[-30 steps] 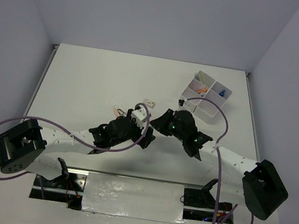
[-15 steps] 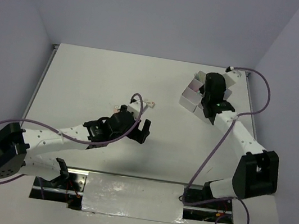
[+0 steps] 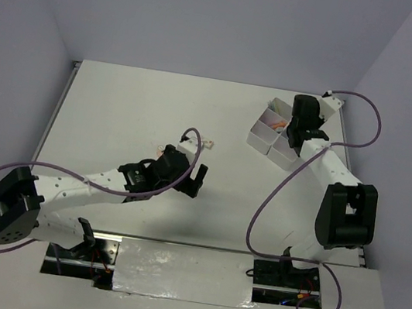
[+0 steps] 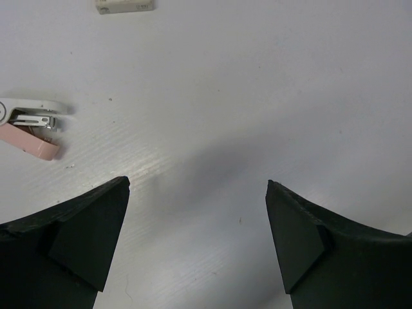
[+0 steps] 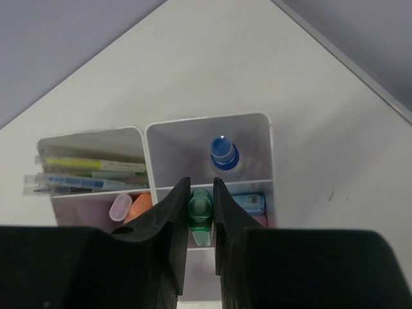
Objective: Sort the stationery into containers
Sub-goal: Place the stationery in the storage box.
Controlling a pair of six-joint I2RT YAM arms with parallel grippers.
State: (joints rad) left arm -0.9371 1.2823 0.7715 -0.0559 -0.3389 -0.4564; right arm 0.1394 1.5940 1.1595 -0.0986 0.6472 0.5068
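Observation:
The containers are one white six-compartment tray (image 3: 259, 141) at the back right, whose wall (image 5: 271, 154) also shows in the right wrist view. My right gripper (image 5: 201, 188) hangs just above the tray, shut on a green marker (image 5: 200, 209) that points down over the inner dividers. In the tray lie a blue marker (image 5: 224, 153), thin pens (image 5: 90, 175), an orange marker (image 5: 140, 205), a purple marker (image 5: 120, 207) and a blue eraser (image 5: 248, 204). My left gripper (image 4: 196, 193) is open over bare table mid-table, as the top view (image 3: 195, 178) also shows. A pink and white stapler (image 4: 32, 125) lies to its left.
A small cream eraser (image 4: 124, 6) lies on the table beyond the left gripper, and it shows in the top view (image 3: 208, 144) too. Grey walls close the table at the back and sides. Purple cables loop from both arms.
The right arm has swung from mid-table out to the back right and now stands over the tray with the green marker. The left gripper has shifted slightly and stays open.

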